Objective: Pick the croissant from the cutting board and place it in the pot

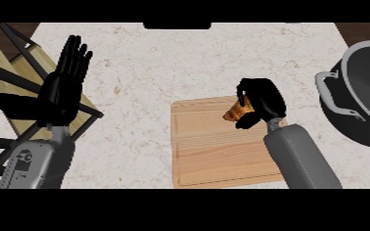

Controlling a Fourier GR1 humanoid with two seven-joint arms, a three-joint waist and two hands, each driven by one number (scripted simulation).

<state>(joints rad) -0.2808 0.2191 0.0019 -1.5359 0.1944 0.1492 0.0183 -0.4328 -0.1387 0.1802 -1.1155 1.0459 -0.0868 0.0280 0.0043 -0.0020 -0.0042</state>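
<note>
Bench [145, 68] of pale speckled stone, viewed steeply from above. A light wooden board [217, 151], with a groove running just inside its edge, lies right of centre and reaches the lower edge of the view. The right hand [264, 100] is over the board's far right corner, curled round the croissant [236, 111]. The golden-brown pastry shows only at the hand's left side, framed above and below by black digits, and the hand hides the rest of it. Whether the croissant touches the board or is held clear of it cannot be told from this view. The grey right forearm [300, 161] comes up from the lower edge along the board's right side. The pot [350, 122], dark grey and round, stands on the bench at the right edge and is partly cut off there. Its pale loop handle [327, 95] faces the hand, and hand and pot are apart, with bare bench between them. The left hand [61, 88] rests open at the left, fingers straight and pointing away from the robot, holding nothing, above a dark-barred wooden rack [36, 58]. A flat dark object [177, 25] sits at the bench's far edge.
</note>
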